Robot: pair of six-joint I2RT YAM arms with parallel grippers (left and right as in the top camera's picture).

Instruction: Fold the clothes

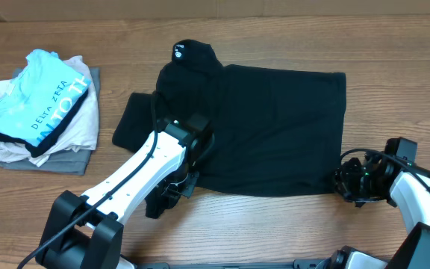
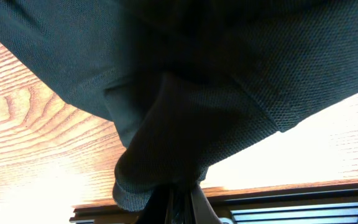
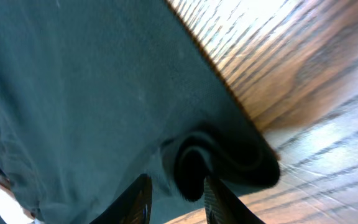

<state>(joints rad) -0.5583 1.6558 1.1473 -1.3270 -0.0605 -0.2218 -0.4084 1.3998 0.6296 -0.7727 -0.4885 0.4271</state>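
Note:
The clothes, one black short-sleeved shirt [image 1: 275, 127], lie spread over the middle of the wooden table, collar and small white print at the far left end [image 1: 189, 54]. My left gripper [image 1: 160, 202] sits at the shirt's near left edge. In the left wrist view it [image 2: 176, 191] is shut on a bunched fold of the black shirt [image 2: 185, 112], which drapes over the jaws. My right gripper [image 1: 347, 181] is at the shirt's near right corner. Its fingers [image 3: 140, 198] stand apart around a rolled fold of that corner [image 3: 194, 165], the fold against the right finger only.
A pile of folded garments [image 1: 39, 112] lies at the far left, topped by a light-blue shirt with white lettering. Bare wooden table [image 1: 394, 45] surrounds the shirt. The table's front edge [image 2: 291, 186] is close behind the left gripper.

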